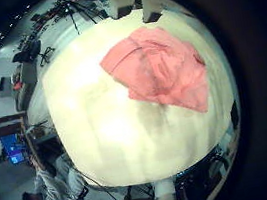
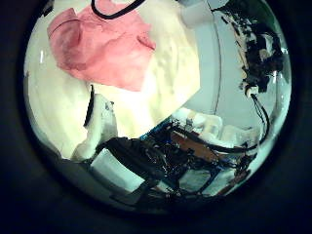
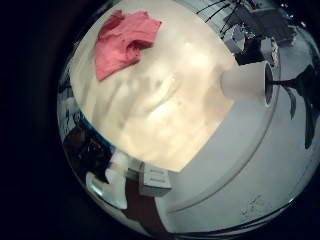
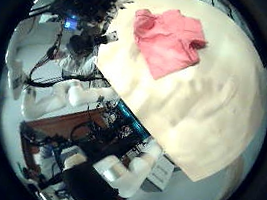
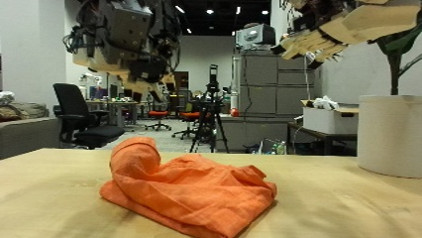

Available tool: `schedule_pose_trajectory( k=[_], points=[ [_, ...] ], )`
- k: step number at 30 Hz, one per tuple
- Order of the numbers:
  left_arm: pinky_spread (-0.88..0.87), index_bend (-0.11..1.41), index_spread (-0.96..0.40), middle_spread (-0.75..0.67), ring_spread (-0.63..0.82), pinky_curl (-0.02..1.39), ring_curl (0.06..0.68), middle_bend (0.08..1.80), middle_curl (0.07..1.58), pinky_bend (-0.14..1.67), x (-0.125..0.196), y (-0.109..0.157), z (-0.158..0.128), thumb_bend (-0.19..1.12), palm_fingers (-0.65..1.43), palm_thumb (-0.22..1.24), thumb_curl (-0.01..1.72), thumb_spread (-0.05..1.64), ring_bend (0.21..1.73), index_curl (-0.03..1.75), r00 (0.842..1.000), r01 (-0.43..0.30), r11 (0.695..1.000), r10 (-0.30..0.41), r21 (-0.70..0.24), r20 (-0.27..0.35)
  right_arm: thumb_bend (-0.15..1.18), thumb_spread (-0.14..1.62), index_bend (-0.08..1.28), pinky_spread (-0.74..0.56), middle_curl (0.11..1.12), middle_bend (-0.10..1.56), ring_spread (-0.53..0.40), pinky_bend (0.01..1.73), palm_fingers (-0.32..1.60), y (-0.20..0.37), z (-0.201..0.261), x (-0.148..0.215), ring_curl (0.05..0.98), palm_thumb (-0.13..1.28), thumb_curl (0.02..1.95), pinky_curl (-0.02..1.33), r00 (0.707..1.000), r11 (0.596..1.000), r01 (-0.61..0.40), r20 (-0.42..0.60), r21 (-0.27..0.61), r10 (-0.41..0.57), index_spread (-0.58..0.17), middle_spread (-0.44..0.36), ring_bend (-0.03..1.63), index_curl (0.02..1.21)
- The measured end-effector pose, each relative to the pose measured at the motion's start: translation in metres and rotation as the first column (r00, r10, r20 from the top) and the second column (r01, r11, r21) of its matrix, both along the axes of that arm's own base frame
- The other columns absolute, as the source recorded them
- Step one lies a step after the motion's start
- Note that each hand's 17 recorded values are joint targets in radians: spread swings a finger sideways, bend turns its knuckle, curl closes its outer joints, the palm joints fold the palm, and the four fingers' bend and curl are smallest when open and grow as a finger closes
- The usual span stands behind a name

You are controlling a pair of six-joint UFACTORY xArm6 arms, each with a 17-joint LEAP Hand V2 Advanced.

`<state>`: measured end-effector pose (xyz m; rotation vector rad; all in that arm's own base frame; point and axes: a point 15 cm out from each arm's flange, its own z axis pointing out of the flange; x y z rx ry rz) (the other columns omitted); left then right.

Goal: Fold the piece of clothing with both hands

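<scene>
**Both hands raised, cloth untouched**

Fingers on my left hand (image 5: 130, 45) and right hand (image 5: 346, 28) hang loosely apart, holding nothing. Well below them, I see the crumpled orange-pink cloth garment (image 5: 185, 187) bunched on the pale wooden table (image 5: 52, 198).

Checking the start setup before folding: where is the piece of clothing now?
In the outside view the orange cloth lies crumpled on the table, below and between both raised hands, nearer the left robot hand; neither touches it.
</scene>
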<state>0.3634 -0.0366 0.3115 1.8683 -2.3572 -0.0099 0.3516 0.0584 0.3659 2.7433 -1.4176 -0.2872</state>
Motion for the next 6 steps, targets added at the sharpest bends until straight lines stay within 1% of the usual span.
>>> schedule_pose_trajectory(
  k=[6],
  points=[
    [0.49, 0.16, 0.16, 0.29, 0.49, 0.32, 0.237, 0.19, 0.27, 0.22, -0.016, 0.017, -0.009, -0.01, -0.02, 0.67, 0.45, 1.29, 0.39, 0.28, 0.999, -0.042, 0.999, 0.042, 0.0, -0.019, -0.01, 1.32, 0.18, 0.26, 0.32, 0.19, 0.165, 0.19, 0.11, -0.004, 0.0, -0.003, 0.211, 0.0, 0.17, 0.32, 1.0, 1.0, 0.011, -0.003, -0.002, -0.011, -0.289, 0.031, 0.18, 0.33]
  ],
)
